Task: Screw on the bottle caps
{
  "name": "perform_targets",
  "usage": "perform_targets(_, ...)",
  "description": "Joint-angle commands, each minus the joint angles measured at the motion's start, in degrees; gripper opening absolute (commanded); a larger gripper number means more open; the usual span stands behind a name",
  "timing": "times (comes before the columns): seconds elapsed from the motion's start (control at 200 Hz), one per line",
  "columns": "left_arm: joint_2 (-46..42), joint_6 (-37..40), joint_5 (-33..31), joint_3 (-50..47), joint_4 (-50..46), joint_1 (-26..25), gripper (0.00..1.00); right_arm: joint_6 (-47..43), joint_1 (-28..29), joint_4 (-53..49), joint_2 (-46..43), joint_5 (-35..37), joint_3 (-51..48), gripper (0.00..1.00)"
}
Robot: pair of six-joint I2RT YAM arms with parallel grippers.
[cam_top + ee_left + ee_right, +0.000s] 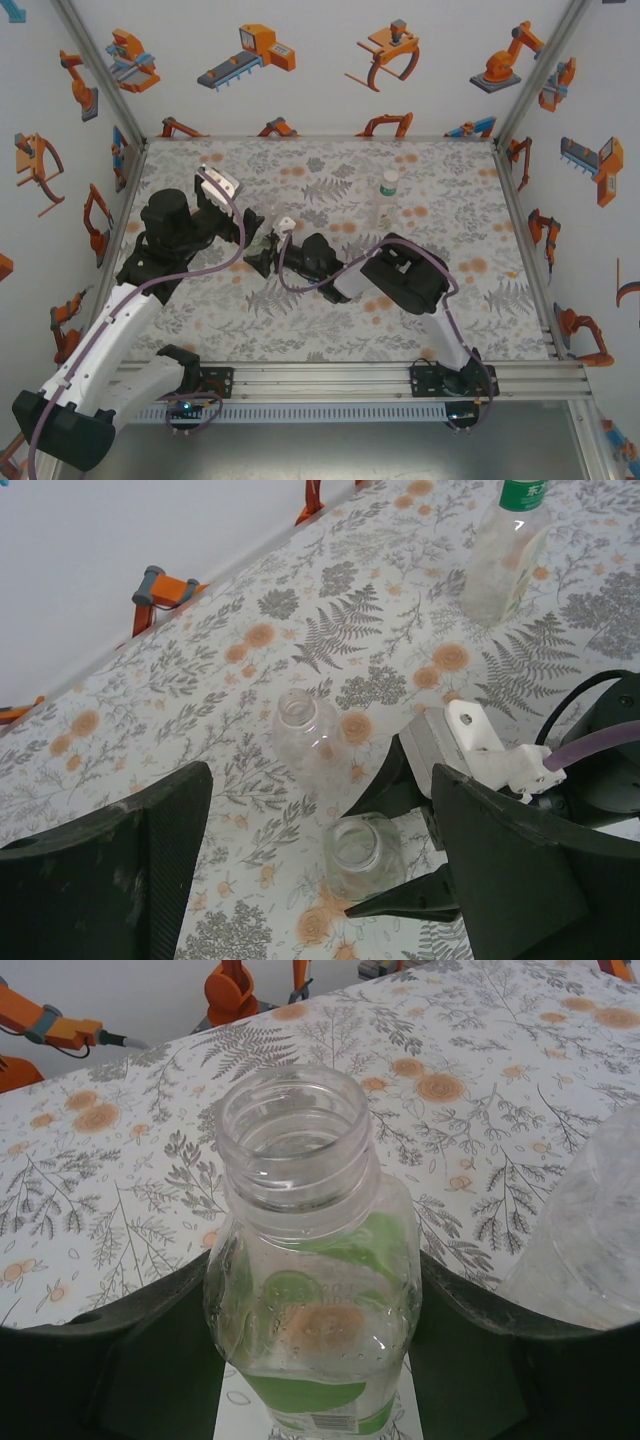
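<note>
Since a cap can only be turned onto a neck that stands firm, the right fingers (312, 1355) sit low on either side of the nearest bottle (310, 1290), upright on the desk (330, 320) just ahead of the arms. They look to lie against its walls, but I cannot tell whether they truly clamp it. This bottle is clear plastic with a green label wrapped low on its body. Its walls are faintly dimpled, and its wide threaded neck is bare, with no cap on it. The left fingers (320, 810) hang above with a broad gap and hold nothing, probably kept free to bring a cap. Just beyond, near the first bottle, stands a second clear bottle (305, 735), also with an open mouth. Well apart, toward the back of the desk, a little right of the middle, a third bottle (505, 560) with a green and white label already wears its green cap (523, 492).
</note>
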Motion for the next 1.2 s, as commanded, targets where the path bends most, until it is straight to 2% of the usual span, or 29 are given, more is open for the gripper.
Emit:
perform_targets(0.0,-0.5,0.0,2.7,-0.2,1.3,0.2,0.82,-1.9,-0.3,0.4,-6.2,0.6,-2.5,0.43)
perform_targets(0.3,-1.0,-0.5,10.0,-1.6,4.2,0.3,0.83,-1.3,-4.8,-3.8,-21.4,-1.8,-12.6,0.41)
perform_targets(0.616,-1.9,-0.5,19.1,-2.9,6.8,0.3,0.84,0.3,-12.4,-12.3,-38.4,-7.1,-18.8,0.39)
perform_targets(0.901,-3.9,-3.0,39.7,-8.1,19.2,0.0,0.84,3.7,-15.3,-17.5,-49.6,-18.2,-17.3,0.35)
perform_targets(1.046,-3.8,-3.7,40.9,-8.2,20.3,-0.2,0.84,7.6,-15.2,-17.6,-52.5,-24.9,-14.6,0.33)
perform_targets(1.192,-4.8,-6.5,41.0,-10.2,26.0,-0.1,0.87,13.0,-15.2,-13.8,-52.7,-31.5,-11.9,0.31)
